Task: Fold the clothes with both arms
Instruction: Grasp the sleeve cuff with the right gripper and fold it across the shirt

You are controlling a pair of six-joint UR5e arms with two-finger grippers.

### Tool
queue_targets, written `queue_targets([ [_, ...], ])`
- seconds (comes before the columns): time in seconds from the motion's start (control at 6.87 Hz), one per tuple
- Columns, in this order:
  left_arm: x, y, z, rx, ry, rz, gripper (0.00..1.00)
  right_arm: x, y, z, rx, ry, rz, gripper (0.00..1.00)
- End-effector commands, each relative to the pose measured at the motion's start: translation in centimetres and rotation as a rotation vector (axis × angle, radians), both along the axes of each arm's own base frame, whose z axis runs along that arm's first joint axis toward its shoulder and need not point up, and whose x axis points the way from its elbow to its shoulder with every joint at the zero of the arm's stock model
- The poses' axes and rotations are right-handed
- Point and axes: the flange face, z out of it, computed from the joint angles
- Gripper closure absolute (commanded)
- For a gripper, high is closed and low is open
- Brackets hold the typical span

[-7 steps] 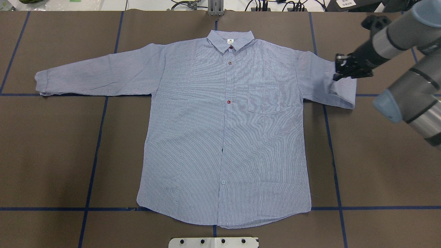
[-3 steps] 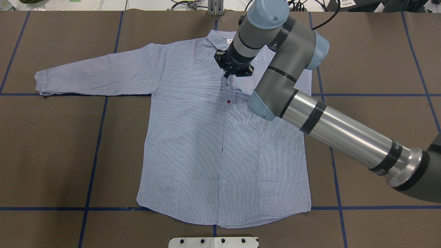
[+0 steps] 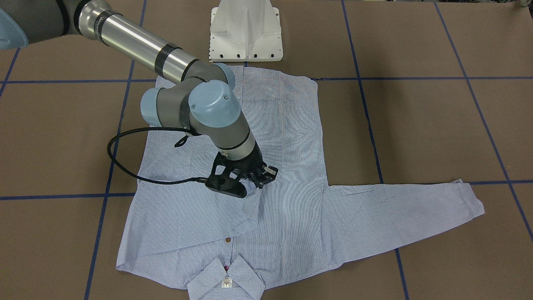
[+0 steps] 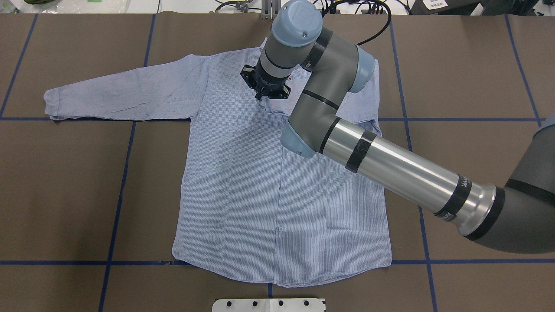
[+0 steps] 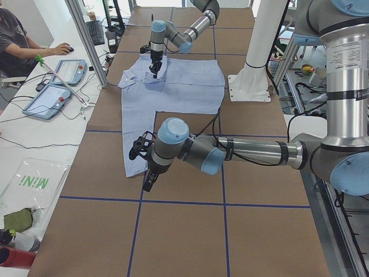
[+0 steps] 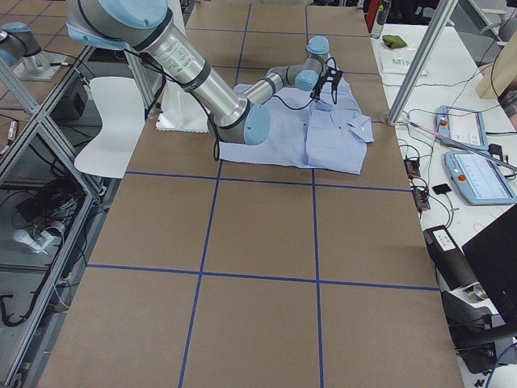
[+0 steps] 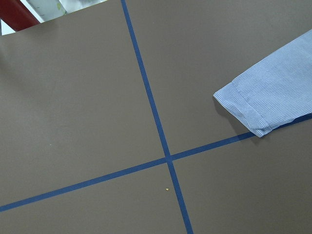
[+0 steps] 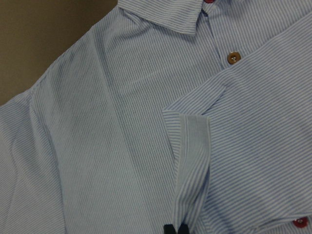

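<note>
The shirt (image 4: 260,195) lies flat, front up, at the middle of the brown-covered table (image 4: 65,195). Its hem is nearest the white pedestal base (image 3: 245,33) and its collar (image 3: 227,277) points away from the robot. The fabric is light blue with fine white stripes. A small white neck label (image 3: 226,283) sits inside the collar, with a red button (image 8: 234,57) just below it on the placket. One sleeve (image 4: 121,93) lies straight out on the robot's left side, and its cuff (image 7: 253,112) rests on a blue tape line (image 7: 151,112). The other sleeve (image 3: 195,221) is folded inward across the chest.

Blue tape divides the table cover into large squares. A person (image 5: 23,46) sits at a side bench with two control tablets (image 5: 49,98). Seen from overhead, the right arm (image 4: 390,164) reaches across the upper chest and hides the collar and the pocket area.

The right gripper (image 4: 260,96) points down over the placket. Its fingertips (image 8: 169,229) are pinched nearly together on the edge of the folded sleeve's cuff (image 8: 192,146), which is lifted slightly off the shirt front. The left gripper (image 5: 147,183) hangs above the table just beside the outstretched cuff. Whether it is open cannot be told from the one side view that shows it
</note>
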Motion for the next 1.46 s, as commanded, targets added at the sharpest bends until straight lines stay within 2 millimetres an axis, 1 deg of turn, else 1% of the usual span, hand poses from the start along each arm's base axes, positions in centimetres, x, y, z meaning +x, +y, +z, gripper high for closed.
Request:
queue_targets([
  [0.0,0.0,0.6,-0.1,-0.001,0.001,0.000,0.01,-1.9,1.5,-2.0,0.005,-0.010,0.030,1.00],
  [0.15,0.0,0.7,-0.1,-0.001,0.001,0.000,0.01,-2.8,2.0,-2.6,-0.001,-0.016,0.037,1.00],
  [0.29,0.0,0.7,-0.1,-0.001,0.001,0.000,0.00,-3.7,2.3,-2.2,0.001,-0.008,0.046,1.00],
  [0.44,0.1,0.6,-0.2,0.001,0.001,0.003,0.00,-4.2,2.6,-2.0,0.004,-0.002,0.048,0.56],
  [0.58,0.2,0.6,-0.2,0.005,0.002,0.006,0.00,-4.8,3.2,-2.6,0.009,-0.003,0.058,0.01],
  [0.73,0.2,0.6,0.3,-0.010,0.002,0.004,0.00,-6.0,4.0,-4.0,0.013,-0.005,0.078,0.00],
  [0.87,0.3,0.5,1.1,-0.029,0.005,0.002,0.01,-6.0,4.5,-5.9,-0.018,-0.035,0.110,0.00],
  [1.02,0.6,-0.7,2.6,-0.087,0.021,-0.026,0.00,-5.2,4.9,-7.0,-0.013,-0.056,0.115,0.00],
  [1.17,1.9,-1.9,2.4,-0.115,0.048,-0.048,0.00,-3.7,5.0,-5.4,-0.019,-0.045,0.123,0.00],
  [1.31,3.4,-2.2,2.3,-0.095,0.075,-0.058,0.00,-0.5,4.9,-2.8,-0.029,-0.024,0.139,0.00],
])
